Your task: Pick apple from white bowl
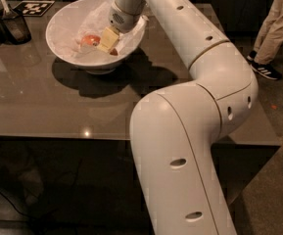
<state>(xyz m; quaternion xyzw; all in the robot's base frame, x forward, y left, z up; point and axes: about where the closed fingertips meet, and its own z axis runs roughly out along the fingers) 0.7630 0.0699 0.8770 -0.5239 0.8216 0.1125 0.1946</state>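
white bowl (56,22): glossy | paper lining (68,32): crumpled, matt | table (38,106): dark, glossy | arm (180,131): smooth white plastic | gripper (107,41): in the bowl, pale matt

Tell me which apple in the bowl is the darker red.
The apple mostly hidden beneath the gripper, inside the white bowl; the paler orange apple lies exposed to its left.

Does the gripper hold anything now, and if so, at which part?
It holds nothing. The gripper is low inside the white bowl, next to the orange apple, but no hold is visible.
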